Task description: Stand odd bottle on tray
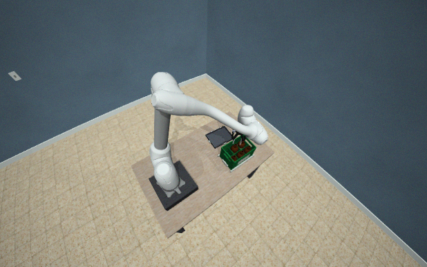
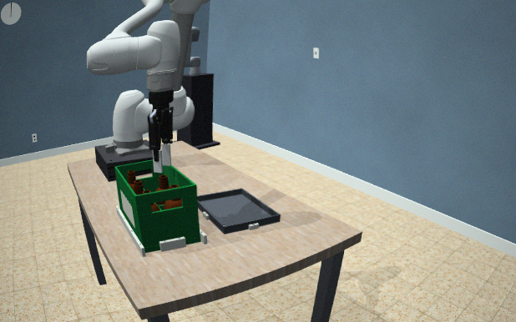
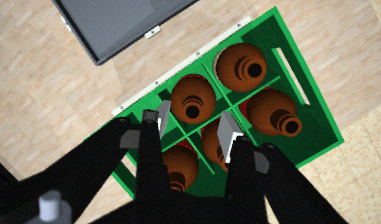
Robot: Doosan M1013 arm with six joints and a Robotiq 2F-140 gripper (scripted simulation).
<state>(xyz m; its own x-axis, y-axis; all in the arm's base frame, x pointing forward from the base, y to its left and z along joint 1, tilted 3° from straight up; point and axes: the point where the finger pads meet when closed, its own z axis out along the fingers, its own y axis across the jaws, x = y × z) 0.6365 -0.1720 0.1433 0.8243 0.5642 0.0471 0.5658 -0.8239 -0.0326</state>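
Observation:
A green crate (image 2: 159,206) stands on the wooden table and holds several brown bottles, all upright in their cells. In the wrist view I look down on the crate (image 3: 232,113), and a bottle (image 3: 192,100) stands just ahead of the gap between my fingers. Another bottle (image 3: 213,142) is partly hidden behind my right finger. My gripper (image 3: 194,117) is partly open and empty. It points straight down, with its fingertips (image 2: 160,164) about level with the crate's rim, over the bottle cells, and touches no bottle. The dark tray (image 2: 236,209) lies empty beside the crate.
The tray (image 3: 118,22) is at the upper left in the wrist view, a short gap from the crate. White stop blocks sit along the crate's base (image 2: 172,243). The robot base (image 1: 171,187) stands at the table's other end.

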